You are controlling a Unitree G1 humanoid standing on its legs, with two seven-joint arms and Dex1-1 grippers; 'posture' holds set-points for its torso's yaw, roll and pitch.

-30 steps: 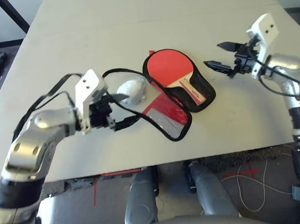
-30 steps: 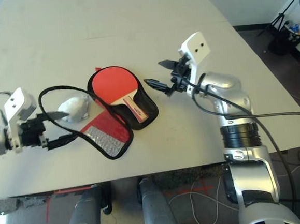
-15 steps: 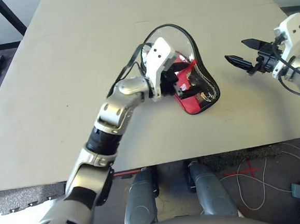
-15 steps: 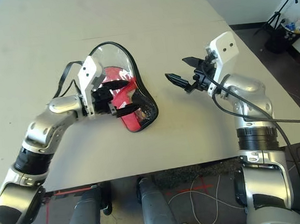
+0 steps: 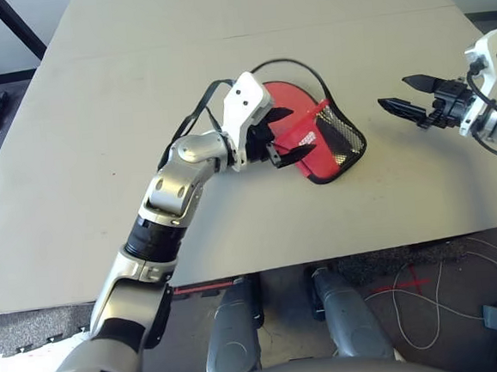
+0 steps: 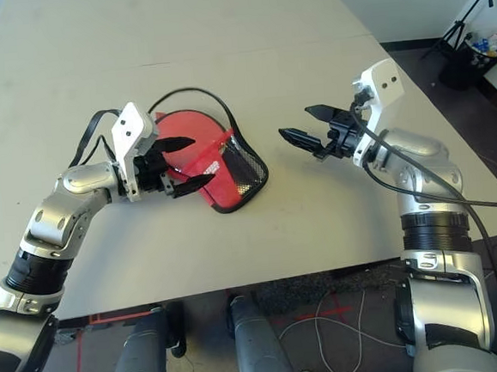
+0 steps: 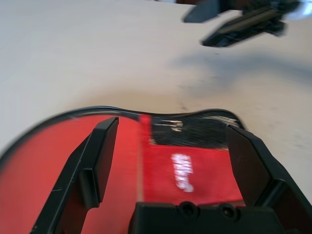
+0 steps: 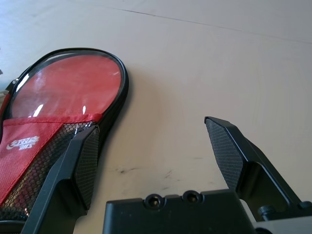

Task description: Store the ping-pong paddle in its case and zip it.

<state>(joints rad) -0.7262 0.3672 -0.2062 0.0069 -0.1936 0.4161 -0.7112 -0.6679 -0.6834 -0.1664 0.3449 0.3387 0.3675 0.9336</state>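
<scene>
Red paddle-shaped fabric case (image 5: 314, 138) lay folded shut, unzipped, on pale worktop (image 5: 138, 91); left claw (image 5: 286, 134) spread over it, right claw (image 5: 400, 93) spread nearby; next: find zipper pull.

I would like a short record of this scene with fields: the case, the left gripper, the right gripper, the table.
case: red case lies folded shut on the table, mesh pocket and white logo facing up
left gripper: left gripper open, over the case, holding nothing
right gripper: right gripper open, beside the case, apart from it
table: pale table bears the case
</scene>
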